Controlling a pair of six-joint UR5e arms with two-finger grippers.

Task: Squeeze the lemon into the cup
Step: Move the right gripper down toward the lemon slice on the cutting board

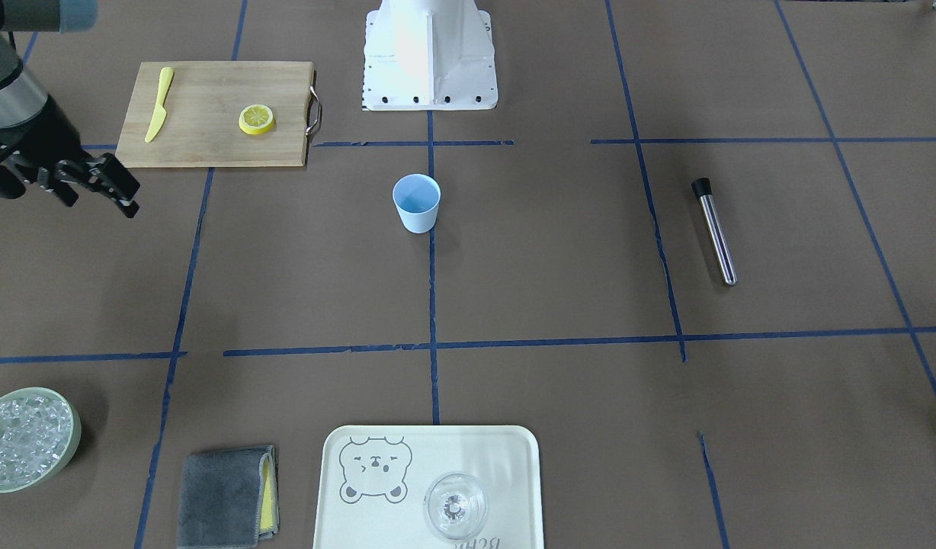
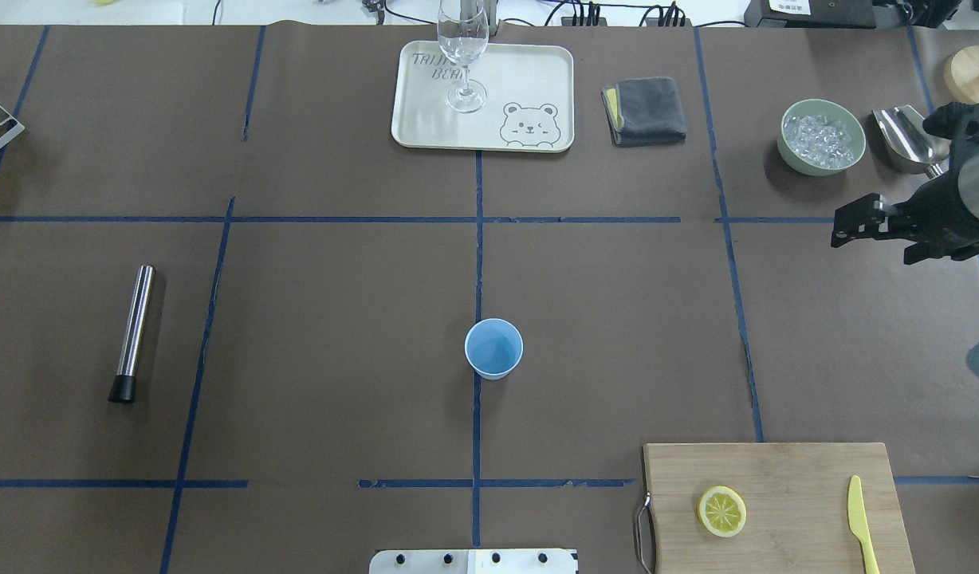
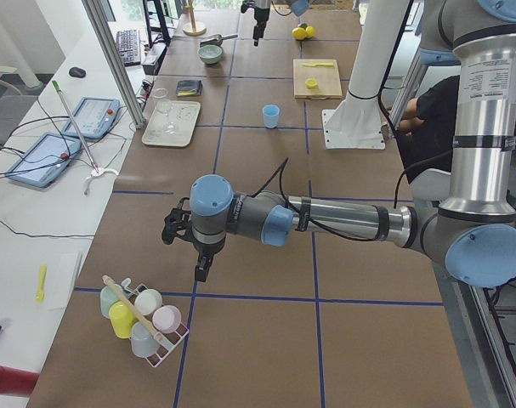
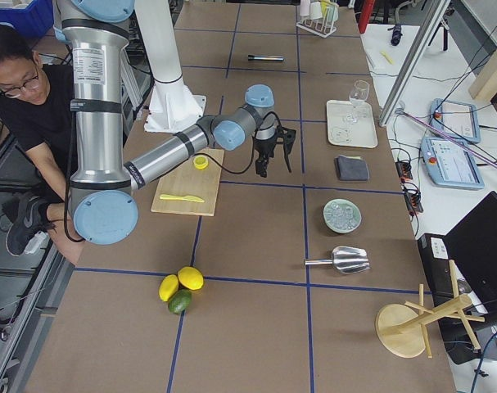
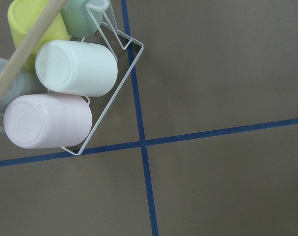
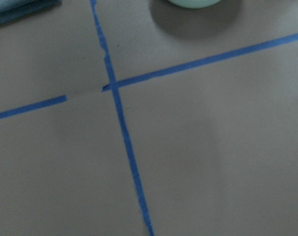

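Observation:
One lemon slice [image 1: 256,119] lies flat on the wooden cutting board [image 1: 209,145]; it also shows in the overhead view [image 2: 721,511]. A second slice is not in view. The pale blue cup [image 1: 416,202] stands upright near the table's middle [image 2: 493,348]. My right gripper [image 1: 100,203] [image 2: 868,239] hovers over the table between the board and the ice bowl, open and empty, well apart from the slice and the cup. My left gripper [image 3: 183,255] shows only in the exterior left view, near a cup rack [image 3: 143,327]; it is open.
A yellow plastic knife [image 1: 159,103] lies on the board. A metal tube with a black cap [image 1: 716,229] lies on my left side. A tray [image 1: 506,450] bears a clear glass [image 1: 454,505]. A grey cloth [image 1: 224,496], an ice bowl [image 1: 26,438] and a metal scoop [image 2: 904,139] sit nearby.

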